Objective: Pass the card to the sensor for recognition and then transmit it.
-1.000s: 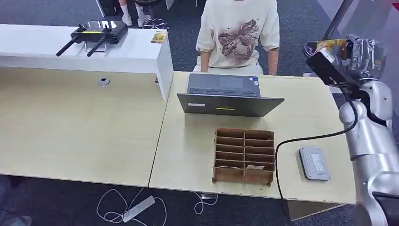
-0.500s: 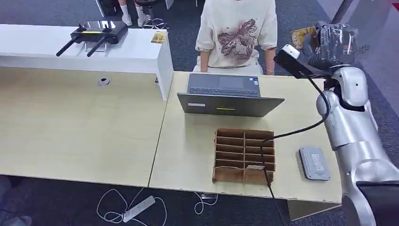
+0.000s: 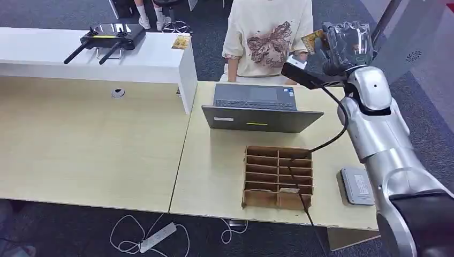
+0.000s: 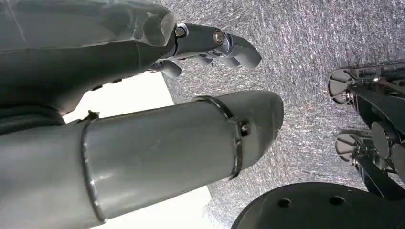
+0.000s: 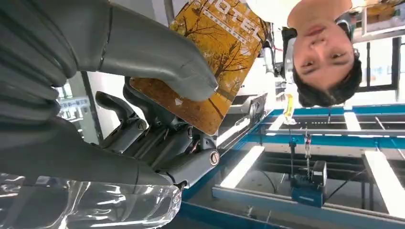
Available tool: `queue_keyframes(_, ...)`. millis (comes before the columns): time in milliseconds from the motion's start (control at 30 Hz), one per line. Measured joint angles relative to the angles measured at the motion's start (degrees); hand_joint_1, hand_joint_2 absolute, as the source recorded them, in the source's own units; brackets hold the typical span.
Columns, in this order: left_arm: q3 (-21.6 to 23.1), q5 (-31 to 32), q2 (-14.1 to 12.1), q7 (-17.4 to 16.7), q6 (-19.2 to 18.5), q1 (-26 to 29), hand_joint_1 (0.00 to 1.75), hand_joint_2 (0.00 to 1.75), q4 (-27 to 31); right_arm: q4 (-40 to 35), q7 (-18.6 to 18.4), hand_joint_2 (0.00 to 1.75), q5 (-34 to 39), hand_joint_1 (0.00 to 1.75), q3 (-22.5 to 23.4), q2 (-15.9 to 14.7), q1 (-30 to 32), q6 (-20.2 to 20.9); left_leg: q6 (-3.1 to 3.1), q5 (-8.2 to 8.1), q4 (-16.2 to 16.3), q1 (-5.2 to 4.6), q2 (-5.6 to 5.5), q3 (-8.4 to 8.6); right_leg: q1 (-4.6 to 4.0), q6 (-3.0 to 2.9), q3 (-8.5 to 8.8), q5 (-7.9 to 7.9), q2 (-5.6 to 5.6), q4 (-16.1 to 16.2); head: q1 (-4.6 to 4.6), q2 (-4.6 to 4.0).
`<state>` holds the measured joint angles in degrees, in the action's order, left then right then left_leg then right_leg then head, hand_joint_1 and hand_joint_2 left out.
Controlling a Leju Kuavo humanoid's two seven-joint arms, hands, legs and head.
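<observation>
Right hand (image 3: 347,45) raised toward seated person (image 3: 269,37), thumb pinning yellow card (image 5: 217,57), left hand (image 4: 143,119) apparently holding nothing

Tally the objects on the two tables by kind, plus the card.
Laptop: 1
Cardboard organizer: 1
Grey sensor: 1
Black remote controller: 1
Card: 1, held up in the right hand
Total: 5

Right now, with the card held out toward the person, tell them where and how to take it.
Take the card by its free end, the part sticking out past the thumb of the right robot hand. Judging by the wrist view, come from the far side, opposite the palm, pinching both flat faces. The near end is clamped between thumb and fingers, so only the exposed end offers room.
</observation>
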<state>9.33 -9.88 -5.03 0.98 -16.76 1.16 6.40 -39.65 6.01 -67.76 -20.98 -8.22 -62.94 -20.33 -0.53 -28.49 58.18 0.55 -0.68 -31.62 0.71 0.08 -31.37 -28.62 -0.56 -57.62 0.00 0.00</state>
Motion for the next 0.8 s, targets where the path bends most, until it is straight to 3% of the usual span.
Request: queue_keyframes(800,1.3,0.6,-0.5,-0.4,-0.6,0.0,0.0,0.0,0.0,6.2,0.2,1.75,-2.6,1.75,-3.4,0.9,-2.1,0.0,0.0,0.0,0.0,0.0,0.01,0.01,0.0,0.0,0.0,0.0,0.01,0.0,0.0,0.0)
